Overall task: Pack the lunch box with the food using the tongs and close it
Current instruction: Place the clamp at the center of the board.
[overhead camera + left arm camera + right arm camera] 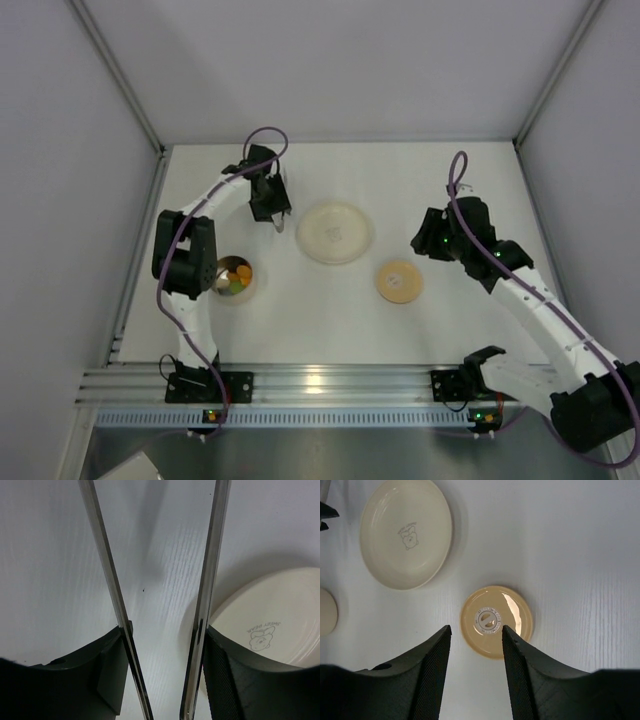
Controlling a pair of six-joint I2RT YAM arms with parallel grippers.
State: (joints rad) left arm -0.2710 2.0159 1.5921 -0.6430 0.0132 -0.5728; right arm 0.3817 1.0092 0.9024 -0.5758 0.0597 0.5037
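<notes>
The lunch box [235, 277], a small round pot, stands at the left with orange, green and brown food [237, 279] inside. Its tan lid [398, 281] lies flat on the table, apart from it. My left gripper [272, 203] is behind the pot, left of the plate, part open with the tongs [278, 224] between its fingers. In the left wrist view the tongs' two arms [107, 580] are spread and press against the inner faces of my fingers [235, 680]. My right gripper [476, 630] hangs open high above the table, with nothing between its fingers.
A cream plate [335, 233] with a bear print sits mid-table, with no food on it; it also shows in the left wrist view [280, 610] and right wrist view [406, 532]. White walls enclose the table on three sides.
</notes>
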